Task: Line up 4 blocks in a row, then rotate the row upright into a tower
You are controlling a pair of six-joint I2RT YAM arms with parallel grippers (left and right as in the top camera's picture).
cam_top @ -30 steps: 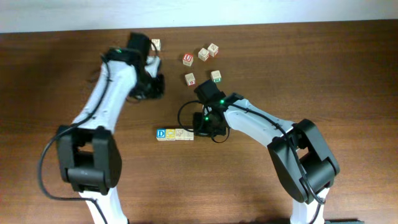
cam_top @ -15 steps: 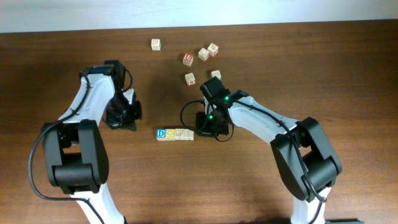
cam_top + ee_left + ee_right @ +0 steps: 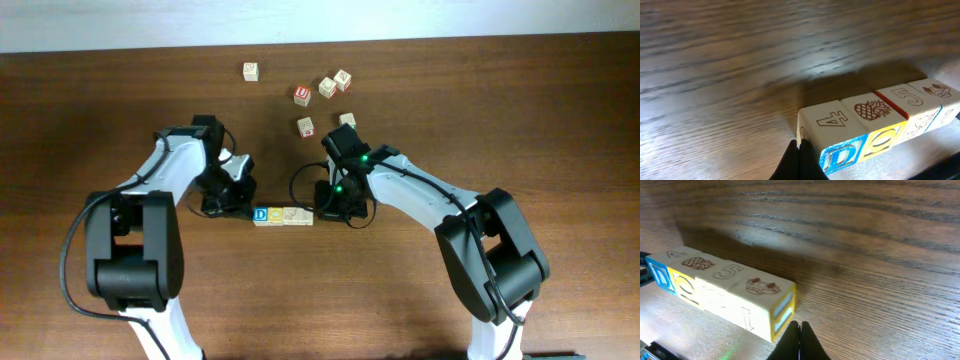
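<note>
The row of four blocks (image 3: 281,215) lies on the table (image 3: 500,120) a little toward 6 o'clock of its middle. It runs straight from 9 o'clock to 3 o'clock, and each block touches the next. At the 9 o'clock end is the blue block (image 3: 259,215), with a white "D" on one side and a "4" on the top face. Next to it is the yellow block (image 3: 273,215), which has a pineapple drawn on top. The third block (image 3: 288,215) is pale and carries a "5". The fourth block (image 3: 302,215), also pale, closes the row at 3 o'clock with a small picture on top and a yellow-edged end face. The left tool (image 3: 241,206) sits at the 9 o'clock end with its jaws fully closed and nothing held. In the left wrist view its dark fingers (image 3: 802,159) press flat against the end face of the blue block. The right tool (image 3: 320,212) sits at the 3 o'clock end, likewise closed and empty. Its fingers (image 3: 805,341) point at the lower corner of the fourth block, just beside it, but I cannot tell whether they touch it. Well apart from the row, toward 12 o'clock, loose blocks are scattered. They include a red block (image 3: 302,94) marked "U", a green block (image 3: 347,120) partly hidden by the right arm, and a lone pale block (image 3: 250,71) toward 11 o'clock.
</note>
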